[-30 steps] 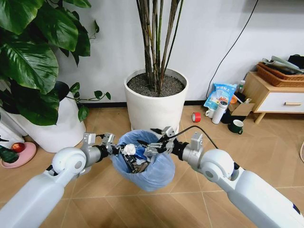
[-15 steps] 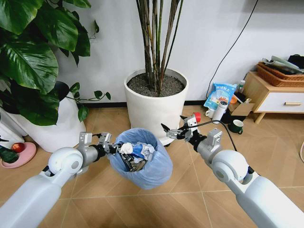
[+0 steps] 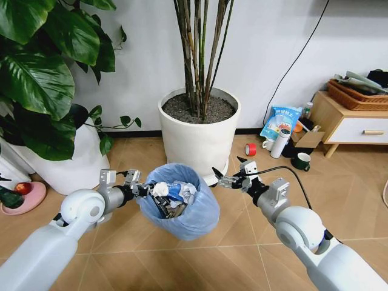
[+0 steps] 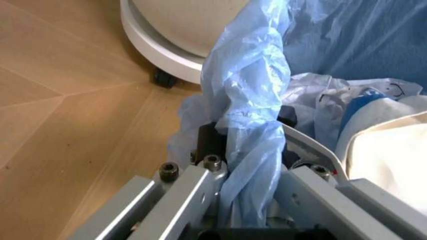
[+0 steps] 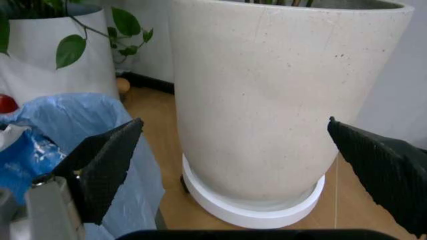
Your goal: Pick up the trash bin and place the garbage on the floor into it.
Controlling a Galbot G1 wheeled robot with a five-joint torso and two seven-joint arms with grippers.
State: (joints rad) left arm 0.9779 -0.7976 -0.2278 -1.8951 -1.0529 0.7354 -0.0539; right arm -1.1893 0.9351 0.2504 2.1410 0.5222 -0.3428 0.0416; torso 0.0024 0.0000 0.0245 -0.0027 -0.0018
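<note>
You can't see the left claw (image 3: 147, 190) fingertips: bag folds cover them. Trash bin (image 3: 179, 203) wall hidden under plastic; garbage (image 3: 171, 193) inside too jumbled to identify.
</note>
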